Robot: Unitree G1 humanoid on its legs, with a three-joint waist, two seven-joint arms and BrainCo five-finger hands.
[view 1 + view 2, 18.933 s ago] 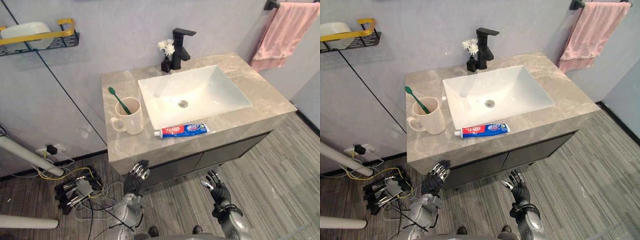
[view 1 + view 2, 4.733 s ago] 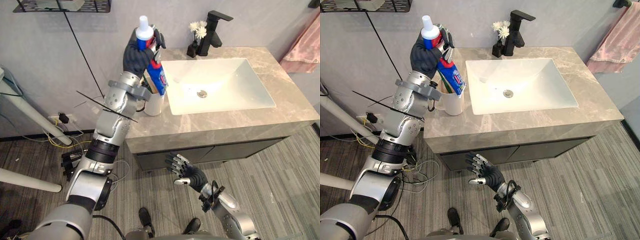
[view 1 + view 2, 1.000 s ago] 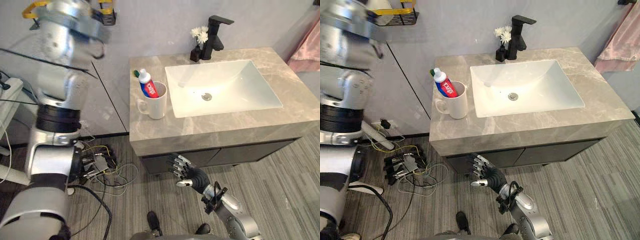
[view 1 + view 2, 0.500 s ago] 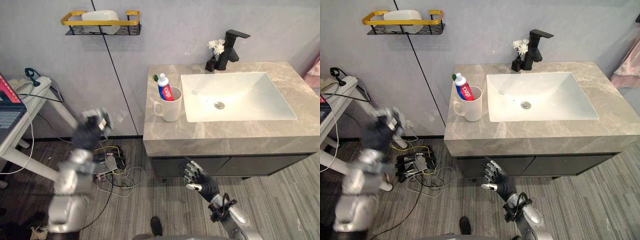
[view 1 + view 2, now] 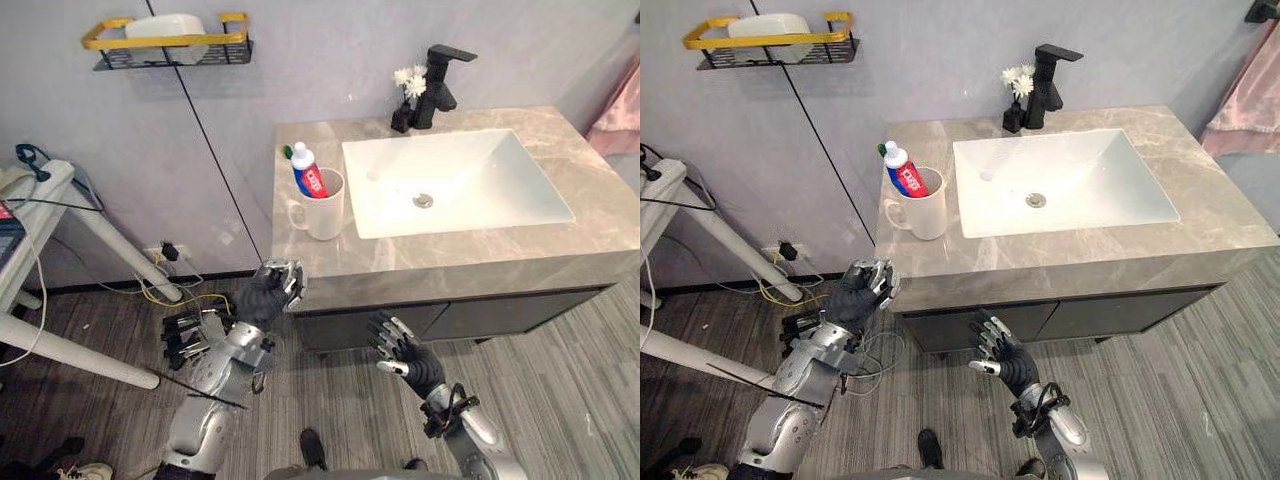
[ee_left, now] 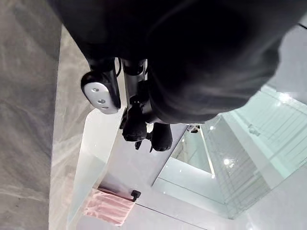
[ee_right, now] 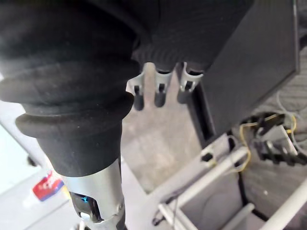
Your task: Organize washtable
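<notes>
- While both arms hang low in front of the desk (image 5: 340, 262), your left robot hand (image 5: 266, 296) sits just under the desk's front edge, toward its left end. Its fingers are loosely bent and it holds nothing. You cannot tell whether the fingertips meet the edge.
- Your right robot hand (image 5: 406, 352) is lower, in front of the dark cabinet (image 5: 500, 305). Its fingers are spread and straight, and it is empty.
- The toothpaste (image 5: 310, 178) stands cap up in the white mug (image 5: 326, 208), on the desk just left of the sink (image 5: 500, 195). A green toothbrush (image 5: 287, 152) pokes out of the same mug behind it.
- From the head views you get the black tap (image 5: 440, 75) and the white flowers (image 5: 405, 78) behind the sink. A wall shelf (image 5: 165, 45) shows at upper left and a pink towel (image 5: 620, 110) at the right edge.
- From the left wrist view you get dark fingertips (image 6: 135, 130) past the cover, and the towel hanging from its rail.
- From the right wrist view you get straight fingers (image 7: 159, 91) in a row before the cabinet. Beyond them is a white frame (image 7: 216, 173) on the floor.
</notes>
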